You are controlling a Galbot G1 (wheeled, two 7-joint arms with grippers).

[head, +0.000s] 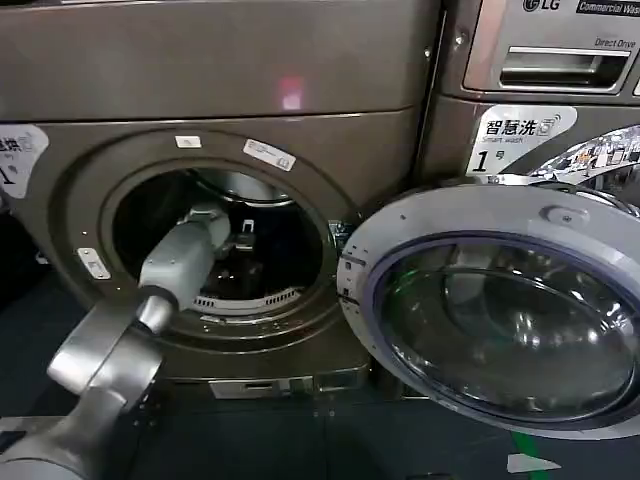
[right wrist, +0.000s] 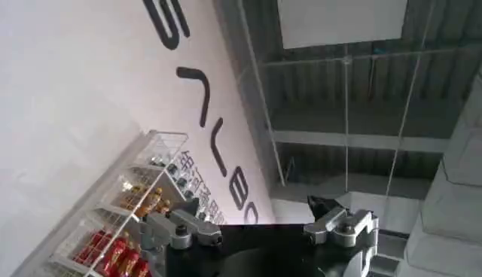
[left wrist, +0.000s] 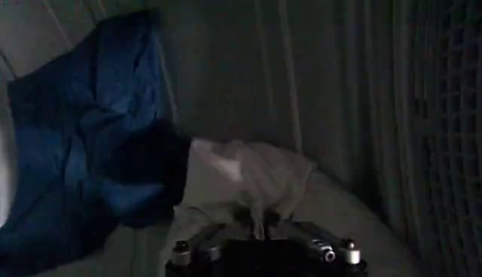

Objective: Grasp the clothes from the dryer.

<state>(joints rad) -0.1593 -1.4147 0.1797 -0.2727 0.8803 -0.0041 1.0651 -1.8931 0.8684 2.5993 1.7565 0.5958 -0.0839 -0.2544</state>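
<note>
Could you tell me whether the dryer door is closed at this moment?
No, the door is swung open to the right of the drum opening, and the left arm reaches into the drum.

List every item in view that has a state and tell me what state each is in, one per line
dryer door: swung fully open to the right.
dryer drum: exposed, left arm reaching inside.
left gripper: inside the drum, shut on white cloth.
white cloth: bunched, pinched by the gripper.
blue garment: crumpled against the drum wall, not held.
right gripper: open, empty, pointing up toward the ceiling.
</note>
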